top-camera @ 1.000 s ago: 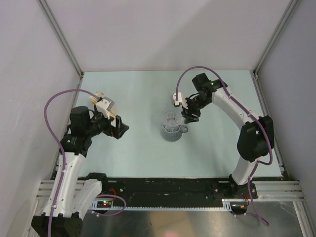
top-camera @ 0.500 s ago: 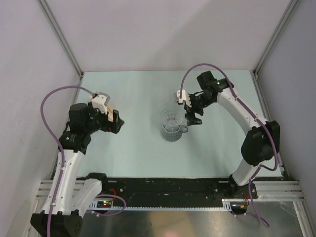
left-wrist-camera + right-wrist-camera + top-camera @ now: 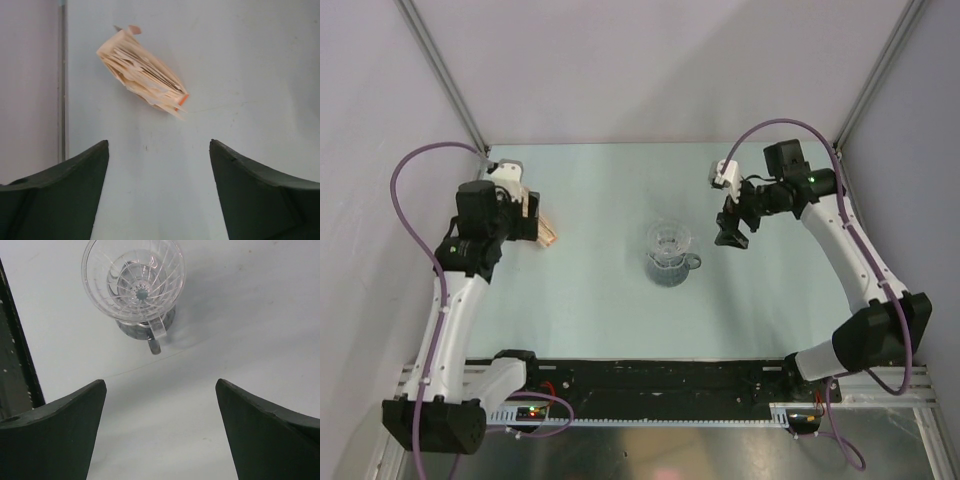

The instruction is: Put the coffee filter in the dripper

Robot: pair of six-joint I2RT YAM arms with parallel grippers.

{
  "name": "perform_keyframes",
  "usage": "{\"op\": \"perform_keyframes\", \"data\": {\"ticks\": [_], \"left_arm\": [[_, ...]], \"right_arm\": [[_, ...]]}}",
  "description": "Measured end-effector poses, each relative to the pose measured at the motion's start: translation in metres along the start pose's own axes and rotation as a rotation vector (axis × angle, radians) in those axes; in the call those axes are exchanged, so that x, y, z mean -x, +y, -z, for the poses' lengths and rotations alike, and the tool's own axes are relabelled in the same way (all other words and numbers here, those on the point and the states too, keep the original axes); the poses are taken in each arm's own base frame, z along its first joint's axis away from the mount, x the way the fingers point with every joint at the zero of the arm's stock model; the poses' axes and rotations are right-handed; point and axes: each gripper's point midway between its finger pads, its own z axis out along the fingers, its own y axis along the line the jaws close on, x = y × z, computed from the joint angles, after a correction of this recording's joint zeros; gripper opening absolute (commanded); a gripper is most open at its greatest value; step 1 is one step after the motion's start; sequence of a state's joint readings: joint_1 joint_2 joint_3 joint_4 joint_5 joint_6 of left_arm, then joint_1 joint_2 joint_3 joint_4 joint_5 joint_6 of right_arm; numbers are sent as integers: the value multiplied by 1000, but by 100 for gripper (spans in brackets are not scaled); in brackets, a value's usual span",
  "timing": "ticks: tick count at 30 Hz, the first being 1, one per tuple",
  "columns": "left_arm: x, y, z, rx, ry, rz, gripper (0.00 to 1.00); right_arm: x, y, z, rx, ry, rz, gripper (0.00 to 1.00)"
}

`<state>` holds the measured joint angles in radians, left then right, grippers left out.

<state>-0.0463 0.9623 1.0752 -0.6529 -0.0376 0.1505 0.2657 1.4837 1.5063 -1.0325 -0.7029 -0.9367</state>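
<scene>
Right of the dripper, right tool spread

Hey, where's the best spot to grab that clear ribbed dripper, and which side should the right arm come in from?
Probably the loop handle of the dripper: it juts out toward the right gripper, whose open jaws face it. Come in low from that side and pinch across the loop; the flared, ribbed bowl looks harder to hold.
</scene>
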Motion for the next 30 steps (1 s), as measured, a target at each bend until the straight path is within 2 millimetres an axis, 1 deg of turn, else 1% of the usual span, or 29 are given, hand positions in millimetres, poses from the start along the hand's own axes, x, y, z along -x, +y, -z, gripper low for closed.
{"op": "perform_keyframes", "data": {"ticks": [3,6,11,15,18,21,24,27,30], "left_arm": [[2,13,-9,56,31,22,68],[-1,20,-18,86,63,49,59],[-10,21,-28,80,109,55,49],[-16,31,-32,91,134,53,42],[-25,38,-41,92,172,59,38],[-36,37,-55,65,223,60,35],[-40,31,-66,23,249,51,31],[-37,27,-75,-31,248,-5,28],[-30,25,-76,-76,225,-84,24]], "right_arm": [[-1,7,6,-37,-9,-77,98],[-3,12,11,-67,-24,-158,98],[-16,16,11,-85,-26,-266,98],[-27,23,4,-67,-8,-331,98],[-31,26,1,-55,-7,-356,98],[-31,28,-1,-48,-14,-374,98],[-30,28,-1,-47,-21,-380,98],[-27,29,-1,-47,-32,-382,98],[-26,29,-1,-43,-38,-382,98]]}}
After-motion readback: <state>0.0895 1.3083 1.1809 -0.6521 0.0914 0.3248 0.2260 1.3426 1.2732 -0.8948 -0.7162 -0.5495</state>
